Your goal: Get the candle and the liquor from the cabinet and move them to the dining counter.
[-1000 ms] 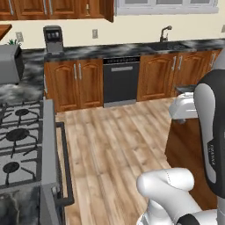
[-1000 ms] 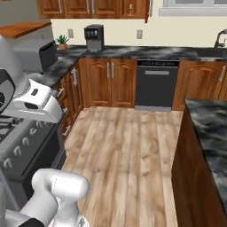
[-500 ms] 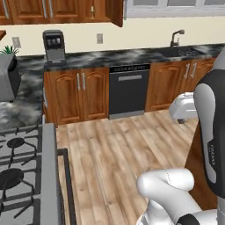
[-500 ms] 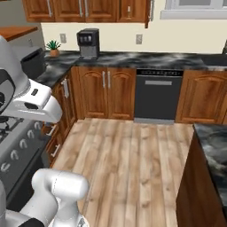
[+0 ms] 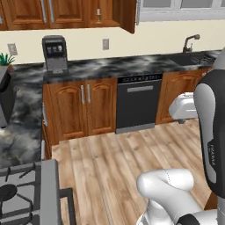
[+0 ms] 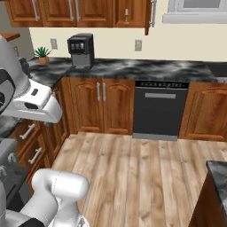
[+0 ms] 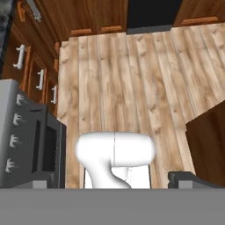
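My view: the candle (image 5: 98, 16) stands in the open wall cabinet (image 5: 66, 13) above the marbled worktop (image 5: 132, 63). My gripper (image 7: 112, 180) points floorward, fingers spread wide, holding nothing.

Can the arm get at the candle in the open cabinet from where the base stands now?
Probably not yet. The candle stands high in the open cabinet above the far worktop, across open wood floor; the gripper, jaws open, points down at the floor.

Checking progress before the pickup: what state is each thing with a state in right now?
cabinet: one door open, the others shut
candle: upright inside the open cabinet
dishwasher: shut
base cabinet doors: shut
gripper: open, holding nothing
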Tool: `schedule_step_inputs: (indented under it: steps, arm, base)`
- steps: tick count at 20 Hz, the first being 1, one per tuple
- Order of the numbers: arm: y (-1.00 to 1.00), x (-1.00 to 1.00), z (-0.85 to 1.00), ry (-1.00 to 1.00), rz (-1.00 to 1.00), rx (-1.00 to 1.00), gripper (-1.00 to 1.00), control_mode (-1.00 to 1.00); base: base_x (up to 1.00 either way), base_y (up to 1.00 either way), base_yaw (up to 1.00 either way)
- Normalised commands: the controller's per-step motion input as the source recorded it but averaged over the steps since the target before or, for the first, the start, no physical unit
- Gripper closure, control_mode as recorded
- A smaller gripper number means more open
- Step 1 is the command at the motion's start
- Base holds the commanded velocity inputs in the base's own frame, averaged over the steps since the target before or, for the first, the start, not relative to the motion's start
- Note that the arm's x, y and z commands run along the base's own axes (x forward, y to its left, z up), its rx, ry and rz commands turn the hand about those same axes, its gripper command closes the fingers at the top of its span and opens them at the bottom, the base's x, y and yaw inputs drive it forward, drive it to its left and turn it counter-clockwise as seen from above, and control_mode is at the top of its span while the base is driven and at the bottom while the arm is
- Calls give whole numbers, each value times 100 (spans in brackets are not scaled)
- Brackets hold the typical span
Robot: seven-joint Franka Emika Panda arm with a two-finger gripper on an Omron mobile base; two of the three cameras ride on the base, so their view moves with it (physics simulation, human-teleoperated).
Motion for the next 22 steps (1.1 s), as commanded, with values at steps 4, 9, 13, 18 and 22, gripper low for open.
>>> schedule_step_inputs:
  steps: [4,9,13,18,22]
  arm:
    - [0,0,0,0,0,0,-100,100]
    - [0,0,0,0,0,0,-100,100]
    - [0,0,0,0,0,0,-100,100]
    - [0,0,0,0,0,0,-100,100]
    - [0,0,0,0,0,0,-100,100]
  base:
    - [100,0,0]
    - [100,0,0]
    - [100,-12,2]
    - [100,-22,5]
    - [100,-31,11]
